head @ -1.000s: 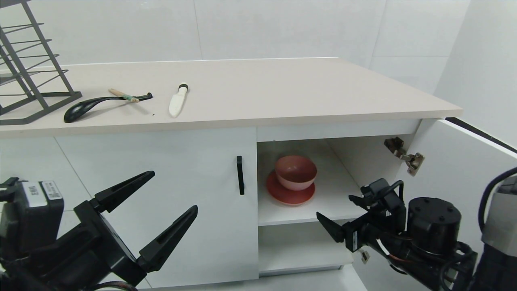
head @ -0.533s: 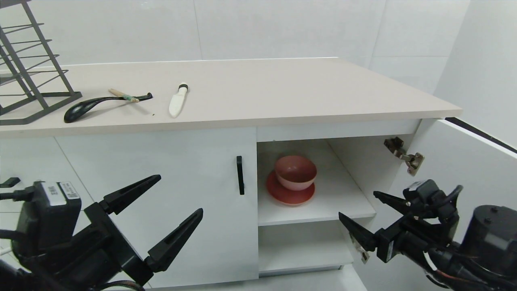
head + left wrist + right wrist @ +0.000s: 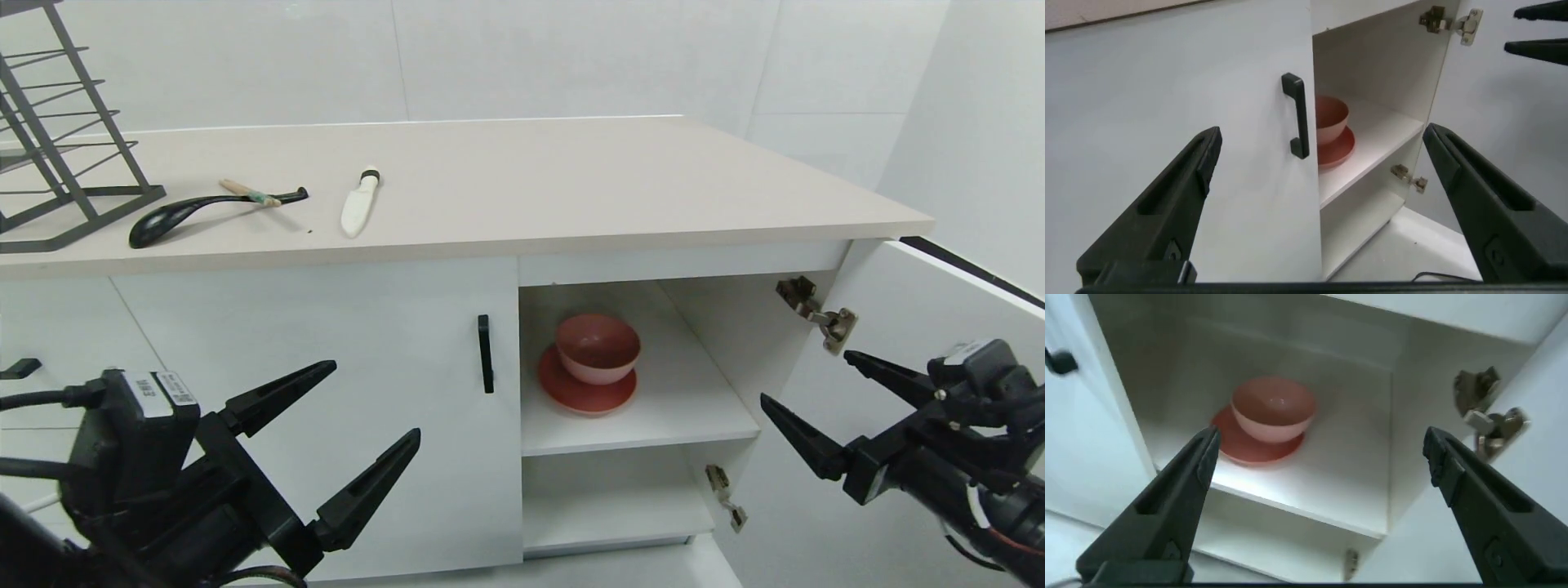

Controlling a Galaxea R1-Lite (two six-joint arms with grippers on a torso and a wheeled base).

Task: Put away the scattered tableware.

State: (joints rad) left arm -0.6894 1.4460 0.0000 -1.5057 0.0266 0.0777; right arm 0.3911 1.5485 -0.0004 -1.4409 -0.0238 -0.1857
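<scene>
— What do we have, starting with the biggest?
— We see a beige countertop [image 3: 571,188] over a white cabinet [image 3: 326,343]. Its right door [image 3: 914,327] stands wide open, and a dark wire rack [image 3: 57,155] sits at the counter's far left.

— And our grippers?
— Both hang low in front of the cabinet with fingers spread wide and nothing between them. The left gripper [image 3: 374,400] is before the closed door and the right gripper [image 3: 806,376] is by the open one.

— Where is the tableware?
— We find a red plate [image 3: 584,396] on the upper shelf [image 3: 694,408] inside, with a pink bowl [image 3: 598,347] resting upright on it. On the counter near the rack lies a black spoon [image 3: 180,214]. A white knife [image 3: 359,204] lies just to its right, apart from it.

— Anything smaller?
— We see a wooden stick [image 3: 249,193] lying across the spoon's handle, touching it.
</scene>
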